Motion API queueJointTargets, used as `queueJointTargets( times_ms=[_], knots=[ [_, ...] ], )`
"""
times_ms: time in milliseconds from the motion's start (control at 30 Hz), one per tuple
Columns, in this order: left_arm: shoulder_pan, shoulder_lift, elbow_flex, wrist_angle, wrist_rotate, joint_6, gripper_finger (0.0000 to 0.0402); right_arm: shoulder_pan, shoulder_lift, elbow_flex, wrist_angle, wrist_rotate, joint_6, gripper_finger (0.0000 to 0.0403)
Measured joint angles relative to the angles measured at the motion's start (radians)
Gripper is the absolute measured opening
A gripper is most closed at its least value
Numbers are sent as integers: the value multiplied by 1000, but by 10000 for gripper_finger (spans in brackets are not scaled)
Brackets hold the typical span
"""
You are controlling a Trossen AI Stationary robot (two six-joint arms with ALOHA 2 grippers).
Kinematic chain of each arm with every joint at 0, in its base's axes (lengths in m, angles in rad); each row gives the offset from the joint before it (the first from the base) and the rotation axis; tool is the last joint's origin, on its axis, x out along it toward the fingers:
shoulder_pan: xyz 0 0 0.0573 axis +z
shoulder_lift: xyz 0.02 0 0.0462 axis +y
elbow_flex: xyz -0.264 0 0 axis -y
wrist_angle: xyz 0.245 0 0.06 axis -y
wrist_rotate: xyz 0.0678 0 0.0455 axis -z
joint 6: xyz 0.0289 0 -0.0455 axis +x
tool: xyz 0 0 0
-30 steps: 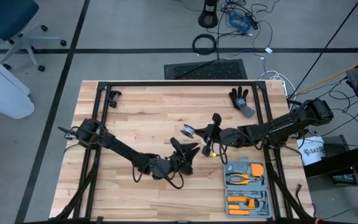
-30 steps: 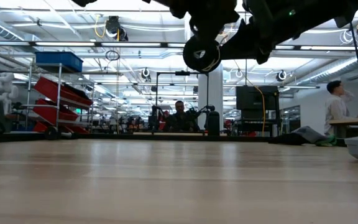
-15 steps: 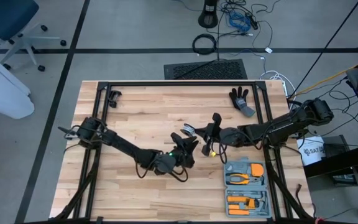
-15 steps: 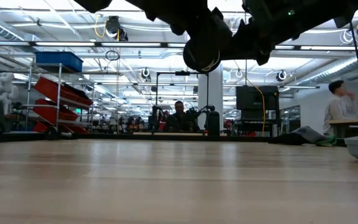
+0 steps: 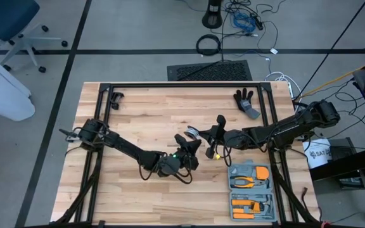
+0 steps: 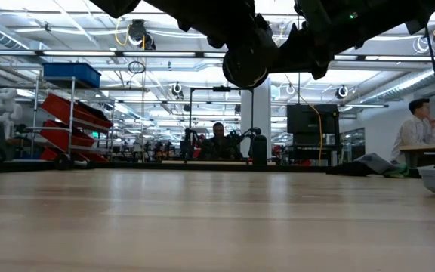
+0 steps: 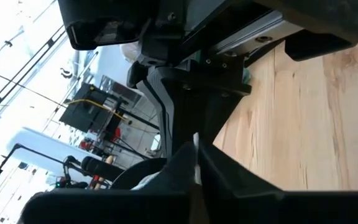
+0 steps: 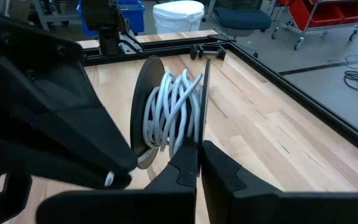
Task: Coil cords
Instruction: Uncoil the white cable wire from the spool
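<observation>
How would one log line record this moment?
right gripper: shut on reel, aloft | left gripper: shut by reel | cord: wound on reel

Bare table on left, toolbox, glove crowding right

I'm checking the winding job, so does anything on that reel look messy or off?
Yes. The white cord on the black reel is wound unevenly: the loops cross and bunch rather than lying in neat rows. The reel is held in the air above the table, by the right gripper, with the left gripper beside it.
</observation>
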Motion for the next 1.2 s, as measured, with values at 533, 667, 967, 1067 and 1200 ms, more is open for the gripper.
queueJointTargets(
  times_ms=[533,667,967,1067,1200],
  knots=[
    [-29,0,0,-219,27,-309,2,1,-26,0,12,-3,-2,0],
    [-28,-1,0,-317,-3,-385,1,0,-62,0,-18,-1,-2,0],
    [-61,-8,-1,-487,-172,-415,0,1,-151,0,-148,-8,2,0],
    [-71,-28,-2,-495,-185,-438,0,1,-167,0,-171,-22,6,0],
    [-83,-76,-2,-546,-192,-480,0,1,-176,0,-196,-71,6,0]
  ],
)
